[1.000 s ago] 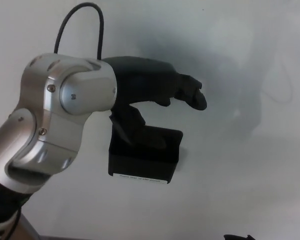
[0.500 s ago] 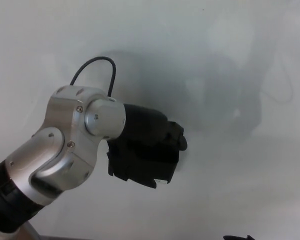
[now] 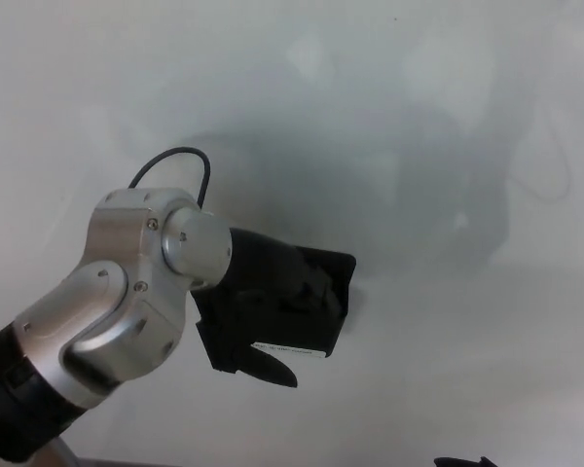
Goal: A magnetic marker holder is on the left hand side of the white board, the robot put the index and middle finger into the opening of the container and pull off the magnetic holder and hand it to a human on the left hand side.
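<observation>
The black magnetic marker holder [image 3: 323, 292] sits against the white board [image 3: 419, 117], with a white label along its lower front edge. My left hand [image 3: 258, 316] comes in from the lower left on its silver wrist [image 3: 141, 292] and covers the holder's left half. Its fingers reach down into the holder's open top, and its thumb [image 3: 273, 371] sticks out below the front wall, so the hand is not yet shut on the holder. The fingers inside the box are hidden. Only a small black tip of my right hand [image 3: 464, 461] shows at the bottom edge.
The white board fills the whole view, with grey shadows and faint smudges at the upper right. A thin black cable [image 3: 175, 156] loops above my left wrist. No person is in view.
My left hand has come down from above the holder and pushed its fingers into the opening, but has not yet closed on it. The wrist dropped lower. The holder stays in the same place on the board.
</observation>
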`<state>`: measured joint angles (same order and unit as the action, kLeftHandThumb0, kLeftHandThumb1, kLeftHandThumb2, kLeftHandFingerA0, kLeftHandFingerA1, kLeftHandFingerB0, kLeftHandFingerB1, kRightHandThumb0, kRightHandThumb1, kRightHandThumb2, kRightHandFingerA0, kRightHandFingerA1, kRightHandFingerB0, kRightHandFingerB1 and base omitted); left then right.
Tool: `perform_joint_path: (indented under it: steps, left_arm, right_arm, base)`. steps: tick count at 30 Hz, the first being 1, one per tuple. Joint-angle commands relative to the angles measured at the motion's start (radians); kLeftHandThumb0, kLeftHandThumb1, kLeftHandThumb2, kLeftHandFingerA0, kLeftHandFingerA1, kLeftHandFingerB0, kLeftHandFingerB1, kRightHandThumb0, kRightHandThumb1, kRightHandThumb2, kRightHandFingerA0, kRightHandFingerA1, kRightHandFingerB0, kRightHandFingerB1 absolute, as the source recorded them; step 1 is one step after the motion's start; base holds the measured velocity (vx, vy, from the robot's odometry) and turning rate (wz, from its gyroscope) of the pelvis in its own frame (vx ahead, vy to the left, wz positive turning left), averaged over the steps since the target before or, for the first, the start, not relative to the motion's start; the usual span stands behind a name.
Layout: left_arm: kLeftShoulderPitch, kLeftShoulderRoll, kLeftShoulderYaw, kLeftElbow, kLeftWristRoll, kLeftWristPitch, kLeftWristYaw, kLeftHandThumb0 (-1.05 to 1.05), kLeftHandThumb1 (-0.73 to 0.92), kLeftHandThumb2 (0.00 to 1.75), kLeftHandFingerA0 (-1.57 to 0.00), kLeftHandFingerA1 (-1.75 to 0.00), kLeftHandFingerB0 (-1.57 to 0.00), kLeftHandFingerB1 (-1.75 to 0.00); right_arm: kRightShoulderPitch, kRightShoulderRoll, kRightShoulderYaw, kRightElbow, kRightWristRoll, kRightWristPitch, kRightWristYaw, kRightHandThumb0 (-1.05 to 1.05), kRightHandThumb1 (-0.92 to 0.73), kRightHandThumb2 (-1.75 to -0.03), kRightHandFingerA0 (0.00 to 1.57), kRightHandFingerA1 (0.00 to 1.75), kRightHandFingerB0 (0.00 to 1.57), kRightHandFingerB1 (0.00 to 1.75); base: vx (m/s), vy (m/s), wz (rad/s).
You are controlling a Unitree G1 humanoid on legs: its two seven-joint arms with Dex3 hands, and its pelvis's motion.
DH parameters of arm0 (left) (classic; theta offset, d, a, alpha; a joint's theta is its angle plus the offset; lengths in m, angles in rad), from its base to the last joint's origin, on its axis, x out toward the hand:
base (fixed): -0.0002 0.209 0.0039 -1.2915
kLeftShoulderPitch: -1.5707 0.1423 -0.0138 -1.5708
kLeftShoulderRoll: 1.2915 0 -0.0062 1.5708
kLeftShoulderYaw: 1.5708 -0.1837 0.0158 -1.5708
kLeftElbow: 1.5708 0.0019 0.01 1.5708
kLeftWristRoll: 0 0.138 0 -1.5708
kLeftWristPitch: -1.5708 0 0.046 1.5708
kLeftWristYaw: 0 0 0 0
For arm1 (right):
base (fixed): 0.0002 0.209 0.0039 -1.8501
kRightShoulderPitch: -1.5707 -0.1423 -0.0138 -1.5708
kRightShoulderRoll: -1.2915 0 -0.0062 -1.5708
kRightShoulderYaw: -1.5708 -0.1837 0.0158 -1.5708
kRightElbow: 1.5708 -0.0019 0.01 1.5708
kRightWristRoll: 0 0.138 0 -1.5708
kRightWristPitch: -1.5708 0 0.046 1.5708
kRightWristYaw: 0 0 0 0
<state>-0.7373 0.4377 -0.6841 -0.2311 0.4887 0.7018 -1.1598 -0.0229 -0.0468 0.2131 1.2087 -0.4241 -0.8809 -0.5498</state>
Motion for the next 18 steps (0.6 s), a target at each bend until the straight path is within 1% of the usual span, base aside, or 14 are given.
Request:
perform_joint_path:
  steps: [1, 3, 5, 6, 8, 12, 14, 18]
  left_arm:
    - [0.053, 0.030, -0.014, -0.006, 0.082, -0.126, 0.156, -0.71, 0.55, 0.88, 0.00, -0.18, -0.05, -0.25]
    - [0.078, 0.042, -0.031, -0.024, 0.140, -0.189, 0.237, -0.69, 0.54, 0.87, 0.00, -0.20, -0.05, -0.26]
    - [0.085, 0.044, -0.036, -0.030, 0.159, -0.202, 0.257, -0.69, 0.55, 0.86, 0.00, -0.18, -0.04, -0.24]
    - [0.097, 0.044, -0.038, -0.046, 0.177, -0.202, 0.275, -0.68, 0.54, 0.84, 0.00, -0.13, -0.03, -0.19]
    - [0.115, 0.042, -0.046, -0.065, 0.215, -0.206, 0.310, -0.65, 0.54, 0.83, 0.00, -0.13, -0.01, -0.17]
    - [0.136, 0.052, -0.065, -0.072, 0.279, -0.244, 0.373, -0.63, 0.53, 0.84, 0.00, -0.16, 0.00, -0.18]
    - [0.141, 0.068, -0.092, -0.072, 0.343, -0.282, 0.413, -0.65, 0.55, 0.87, 0.00, -0.18, 0.00, -0.19]
    - [0.156, 0.072, -0.113, -0.068, 0.389, -0.296, 0.442, -0.63, 0.53, 0.86, 0.00, -0.22, -0.01, -0.21]
  right_arm:
    - [0.005, -0.014, -0.005, 0.001, 0.007, -0.007, -0.007, -0.48, -0.63, -0.59, 0.85, 0.65, 0.50, 0.55]
    - [0.006, -0.015, -0.006, 0.002, 0.011, -0.008, 0.004, -0.48, -0.63, -0.59, 0.85, 0.64, 0.50, 0.54]
    - [0.006, -0.014, -0.007, 0.003, 0.012, -0.011, 0.005, -0.47, -0.62, -0.59, 0.86, 0.65, 0.51, 0.54]
    - [0.007, -0.014, -0.006, 0.003, 0.011, -0.011, 0.003, -0.46, -0.62, -0.59, 0.85, 0.65, 0.51, 0.53]
    - [0.008, -0.016, -0.003, 0.003, 0.005, -0.009, -0.004, -0.47, -0.62, -0.59, 0.86, 0.65, 0.51, 0.53]
    - [0.008, -0.018, 0.001, 0.004, -0.001, -0.007, -0.010, -0.46, -0.62, -0.59, 0.86, 0.66, 0.51, 0.54]
    - [0.010, -0.017, 0.002, 0.002, -0.002, -0.004, -0.011, -0.47, -0.63, -0.59, 0.85, 0.66, 0.51, 0.53]
    - [0.013, -0.015, 0.001, 0.000, 0.003, -0.007, -0.005, -0.45, -0.62, -0.59, 0.85, 0.66, 0.51, 0.52]
  base:
    - [0.00, 0.000, 0.00]
    - [0.00, 0.000, 0.00]
    - [0.00, 0.000, 0.00]
    - [0.00, 0.000, 0.00]
    - [0.00, 0.000, 0.00]
    - [0.00, 0.000, 0.00]
    - [0.00, 0.000, 0.00]
    - [0.00, 0.000, 0.00]
